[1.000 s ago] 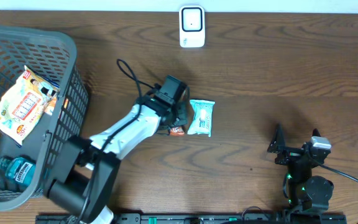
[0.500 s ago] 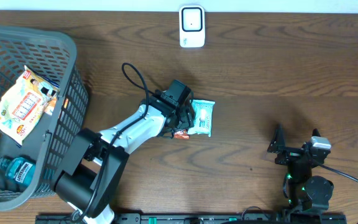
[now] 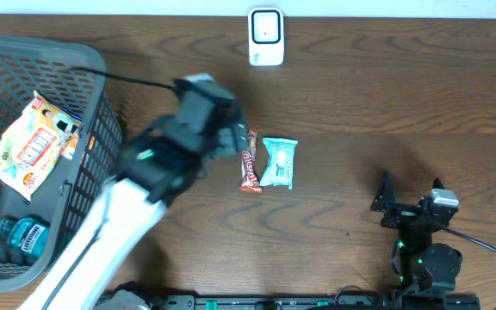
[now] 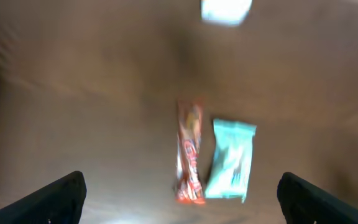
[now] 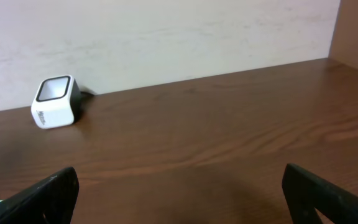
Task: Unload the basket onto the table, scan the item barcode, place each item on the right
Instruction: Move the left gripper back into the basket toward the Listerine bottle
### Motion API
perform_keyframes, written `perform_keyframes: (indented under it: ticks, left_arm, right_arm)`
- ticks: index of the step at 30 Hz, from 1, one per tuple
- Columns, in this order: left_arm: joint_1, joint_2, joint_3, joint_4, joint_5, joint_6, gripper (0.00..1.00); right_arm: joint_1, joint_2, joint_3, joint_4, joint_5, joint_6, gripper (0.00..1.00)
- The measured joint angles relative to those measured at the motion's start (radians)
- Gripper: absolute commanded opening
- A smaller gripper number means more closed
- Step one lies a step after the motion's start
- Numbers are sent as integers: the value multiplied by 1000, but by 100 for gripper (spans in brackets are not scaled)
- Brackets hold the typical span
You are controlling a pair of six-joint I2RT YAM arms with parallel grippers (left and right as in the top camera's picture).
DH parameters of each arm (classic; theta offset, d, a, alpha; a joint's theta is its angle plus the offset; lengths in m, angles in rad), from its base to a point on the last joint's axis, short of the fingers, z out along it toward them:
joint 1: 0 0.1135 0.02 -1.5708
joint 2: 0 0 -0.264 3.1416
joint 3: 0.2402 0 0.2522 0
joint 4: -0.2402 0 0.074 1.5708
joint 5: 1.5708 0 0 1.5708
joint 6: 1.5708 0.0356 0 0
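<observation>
One orange-red snack bar (image 3: 248, 159) lies flat on the wooden table (image 3: 386, 95), near the centre, with its long axis running toward the scanner; one pale teal wrapped packet (image 3: 278, 163) lies just beside it on its right, edges close or touching. One white barcode scanner (image 3: 266, 37) stands at the far edge of the table, well apart from both items. One dark mesh basket (image 3: 84, 60) occupies the left end and holds one yellow-and-white snack bag (image 3: 31, 142) and one blue-labelled bottle (image 3: 22, 237). The left gripper (image 3: 218, 129) hangs above the table just left of the snack bar, blurred in the overhead view; its fingers (image 4: 55, 196) are spread wide apart and hold nothing. The right gripper (image 3: 387, 205) is held well above the table at the near right, well apart from all items, its fingers (image 5: 48, 193) also spread wide and empty, facing the far edge to the right of the scanner.
</observation>
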Motion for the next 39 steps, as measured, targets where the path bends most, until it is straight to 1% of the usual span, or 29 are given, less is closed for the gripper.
perform_keyframes:
  ticks: [2,5,11,15,18,21,26,30,34,39]
  left_arm:
    - [47,-64,50,-21,-44,29,98]
    - [161,-142,105,-44,-87,58,98]
    - [490,-249,137,-115,-130,77,98]
    - [700,-243,137,-204,-139,76,98]
    - [839,-197,137,-268,-135,55,98]
    - [965,-133,135,-301,-93,17,98]
    - [1104,-10,84,-309,-23,-27,98]
    - [1188,89,-22,-296,14,-45,98]
    - [1256,131,-154,-224,32,-53,98]
    - [1342,133,-296,-136,37,-53,98]
  right_arm:
    - [0,0,0,0,0,0,99]
    - [0,0,0,0,0,0,99]
    - [0,0,0,0,0,0,99]
    - [0,0,0,0,0,0,99]
    - [0,0,0,0,0,0,99]
    - [0,0,0,0,0,0,99]
    - [0,0,0,0,0,0,99]
    - [0,0,0,0,0,0,99]
    - [0,0,0,0,0,0,99]
    - [0,0,0,0,0,0,99]
